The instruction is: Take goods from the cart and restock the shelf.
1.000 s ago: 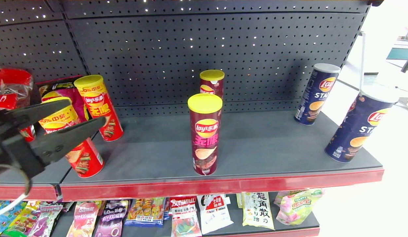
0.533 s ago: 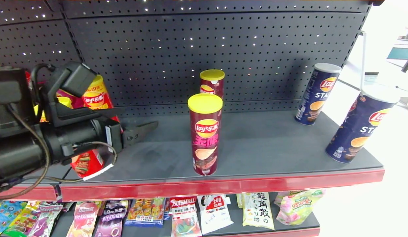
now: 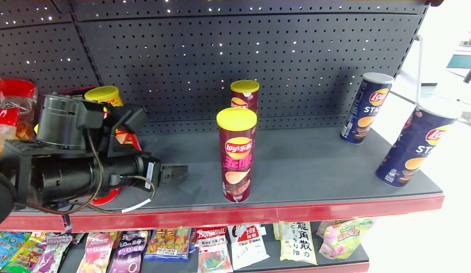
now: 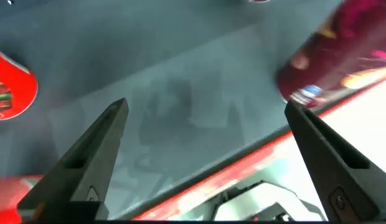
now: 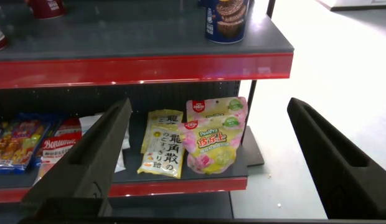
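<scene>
Left gripper [image 3: 177, 173] sits low over the shelf [image 3: 303, 163], left part, near the front edge. Fingers [image 4: 96, 146] are spread wide with nothing held; bare shelf shows in the gap.

Maroon can [image 3: 236, 155] stands upright at the front edge, mid-shelf, near the gripper tip but apart from it. A second maroon can [image 3: 244, 96] stands behind it at the back edge. Red can [image 3: 105, 95] is upright at the back left, close behind the arm. Two blue cans [image 3: 366, 108] stand toward the right end.

Right gripper [image 5: 210, 106] is wide open and empty, lower down, facing the bags [image 5: 211, 140] on the shelf below.

Judgement: with the left gripper empty, the step is likely to go on rightward to the front maroon can. To do it well:
- move right over the shelf, toward the maroon can
- stay low, just above the shelf, so the fingers don't scrape
- mind the maroon can: it is tall, narrow, right on the edge, and a nudge would tip it off
- watch the arm's clearance from the red can.
</scene>
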You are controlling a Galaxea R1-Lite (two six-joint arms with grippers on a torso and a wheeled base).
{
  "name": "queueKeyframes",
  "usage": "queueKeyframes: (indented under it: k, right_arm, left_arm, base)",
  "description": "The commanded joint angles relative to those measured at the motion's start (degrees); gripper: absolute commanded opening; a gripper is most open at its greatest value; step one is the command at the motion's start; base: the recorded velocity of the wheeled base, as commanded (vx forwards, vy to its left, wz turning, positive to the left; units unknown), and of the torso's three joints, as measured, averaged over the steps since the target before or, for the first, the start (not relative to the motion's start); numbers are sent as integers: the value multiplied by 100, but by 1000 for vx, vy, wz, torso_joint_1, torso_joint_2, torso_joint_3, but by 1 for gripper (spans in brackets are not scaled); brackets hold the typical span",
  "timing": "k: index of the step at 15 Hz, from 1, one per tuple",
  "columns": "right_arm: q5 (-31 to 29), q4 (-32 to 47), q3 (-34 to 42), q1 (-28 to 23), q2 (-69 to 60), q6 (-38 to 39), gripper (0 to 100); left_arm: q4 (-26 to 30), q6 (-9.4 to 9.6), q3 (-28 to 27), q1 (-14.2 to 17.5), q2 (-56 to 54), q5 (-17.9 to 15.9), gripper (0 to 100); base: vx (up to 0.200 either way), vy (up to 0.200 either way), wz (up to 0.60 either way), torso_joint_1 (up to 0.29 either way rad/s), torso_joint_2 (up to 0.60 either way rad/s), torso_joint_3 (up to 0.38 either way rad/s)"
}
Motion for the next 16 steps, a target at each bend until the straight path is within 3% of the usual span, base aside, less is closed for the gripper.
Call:
queueKeyframes:
  k: [1,6,11,16]
  right_arm:
    - [1,-1,0,1,7,-2,100]
    - [1,-1,0,1,7,-2,100]
    - [1,-1,0,1,7,7,100]
    - [1,-1,0,1,7,-2,100]
  left_arm:
    - [3,9,-113,-17,379,20,100]
    - [153,9,-131,-166,872,20,100]
    - [126,0,-517,-421,1522,29,100]
    - [153,-26,-676,-421,1742,29,100]
  base:
    - [0,0,0,0,0,0]
    - [0,0,0,0,0,0]
    - [0,0,0,0,0,0]
    - [0,0,0,0,0,0]
